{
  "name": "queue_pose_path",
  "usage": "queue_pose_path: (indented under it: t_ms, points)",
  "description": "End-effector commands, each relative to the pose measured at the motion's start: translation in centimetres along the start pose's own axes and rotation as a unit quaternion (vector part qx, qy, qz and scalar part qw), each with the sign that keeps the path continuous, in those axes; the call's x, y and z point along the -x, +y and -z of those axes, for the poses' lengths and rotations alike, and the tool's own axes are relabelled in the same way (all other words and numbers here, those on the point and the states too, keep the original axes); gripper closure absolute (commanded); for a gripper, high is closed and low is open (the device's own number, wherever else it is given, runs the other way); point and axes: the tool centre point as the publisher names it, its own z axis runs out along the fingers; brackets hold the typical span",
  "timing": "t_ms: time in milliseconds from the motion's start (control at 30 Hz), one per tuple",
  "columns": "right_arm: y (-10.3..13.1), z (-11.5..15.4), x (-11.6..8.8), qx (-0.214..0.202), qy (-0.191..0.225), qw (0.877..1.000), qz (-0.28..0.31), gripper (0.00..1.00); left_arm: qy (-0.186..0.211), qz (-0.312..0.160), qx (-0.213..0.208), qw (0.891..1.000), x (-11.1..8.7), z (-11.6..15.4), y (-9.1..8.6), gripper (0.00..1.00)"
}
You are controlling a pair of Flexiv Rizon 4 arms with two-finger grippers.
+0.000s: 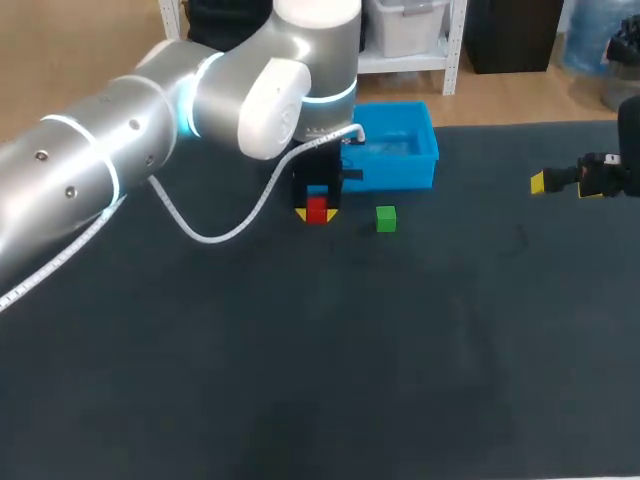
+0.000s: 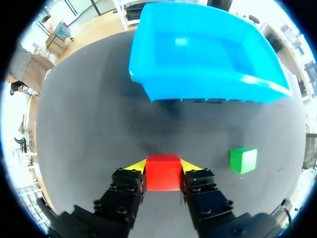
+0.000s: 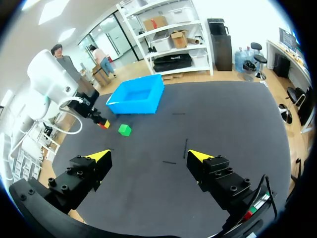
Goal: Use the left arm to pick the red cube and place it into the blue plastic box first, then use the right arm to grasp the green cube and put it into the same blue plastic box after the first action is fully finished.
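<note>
Left jaws grip red cube (image 2: 163, 172) near blue box (image 2: 208, 85); right jaws wide open.

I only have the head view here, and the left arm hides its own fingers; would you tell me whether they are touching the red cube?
Observer: Yes. In the left wrist view both fingers of the left gripper touch the red cube from two sides.
Operator: Thank you. Is anything in the blue box?
Observer: Its whole inside shows there: nothing lies in the blue box.
Operator: And the right gripper?
Observer: The right gripper is open, with nothing between its fingers.
</note>
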Motion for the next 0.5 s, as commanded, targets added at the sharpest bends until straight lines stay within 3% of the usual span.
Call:
queue_pose_path:
  t_ms: [33, 500]
  points:
    - [0.0, 0.0, 0.0, 0.0, 0.001, 1.0, 0.0, 0.0, 0.001, -0.001, -0.001, 1.0, 0.0, 1.3, 0.2, 1.0]
    - [0.0, 0.0, 0.0, 0.0, 0.001, 1.0, 0.0, 0.0, -0.012, -0.002, -0.011, 1.0, 0.5, 4.4, 0.8, 1.0]
